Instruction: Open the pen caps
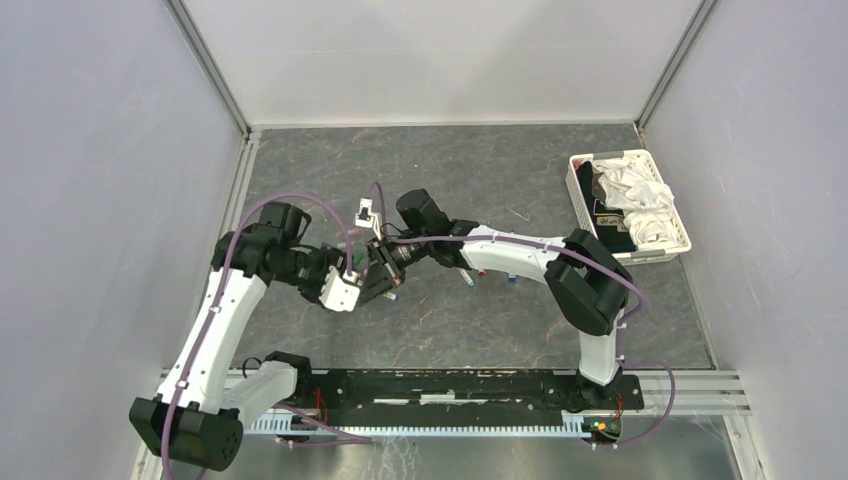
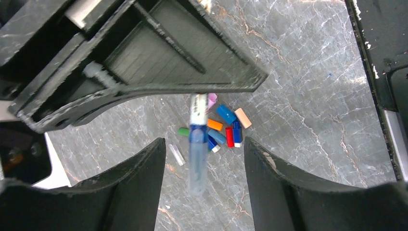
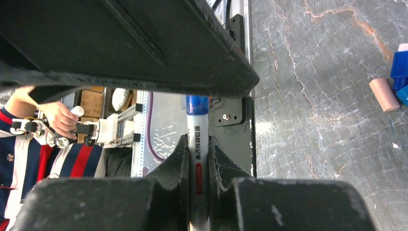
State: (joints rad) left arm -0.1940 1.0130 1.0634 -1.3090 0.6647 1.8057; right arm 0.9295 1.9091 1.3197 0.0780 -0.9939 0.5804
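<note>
Dark grey, marble-veined table point(image 1: 480, 170), boxed in on its left, far and right sides by plain white panels point(image 1: 440, 60) set in bare metal framing point(image 1: 243, 160). At the table's far right corner, a white slatted plastic basket point(image 1: 655, 253), heaped with crumpled white cloth point(image 1: 635, 195) over something dark point(image 1: 610, 225), too hidden to identify. Along the table's near edge, a scuffed black plate point(image 1: 450, 385) on silver rails point(image 1: 700, 385), fronted by a white toothed strip point(image 1: 430, 425). Beyond that near edge, glimpsed in the right wrist view, a person in a red, white and navy striped top point(image 3: 29, 163), face out of frame, amid blurred brown and white clutter.
</note>
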